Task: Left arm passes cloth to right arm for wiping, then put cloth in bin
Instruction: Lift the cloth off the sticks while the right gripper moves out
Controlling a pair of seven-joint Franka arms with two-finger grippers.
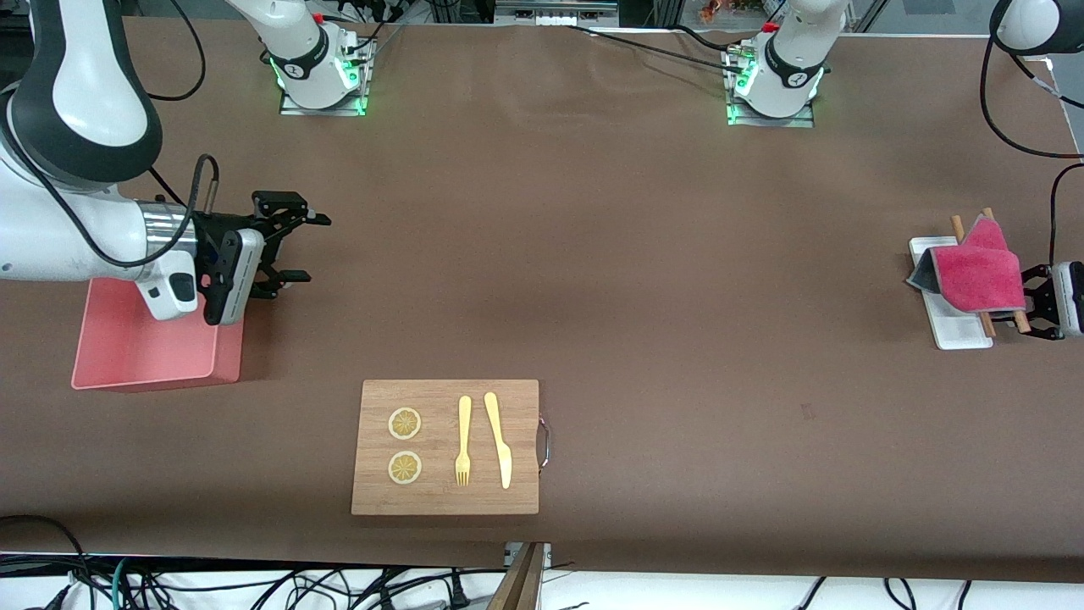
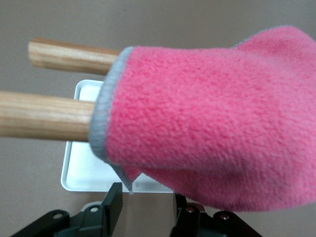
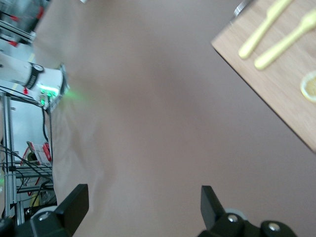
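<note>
The magenta-red cloth (image 1: 978, 271) with a grey stitched edge hangs over two wooden rods (image 1: 959, 227) on a small white tray (image 1: 953, 326) at the left arm's end of the table. It fills much of the left wrist view (image 2: 212, 123). My left gripper (image 1: 1026, 303) is open right beside the cloth, which hangs just ahead of the jaws (image 2: 148, 205); nothing is gripped. The light-pink bin (image 1: 144, 352) stands at the right arm's end. My right gripper (image 1: 315, 247) is open and empty in the air beside the bin, over bare table (image 3: 143, 205).
A wooden cutting board (image 1: 445, 447) lies near the front camera with two lemon slices (image 1: 404, 424), a yellow fork (image 1: 463, 440) and a yellow knife (image 1: 498, 439). Its corner shows in the right wrist view (image 3: 281, 84). Brown table covering (image 1: 593, 280) spans the middle.
</note>
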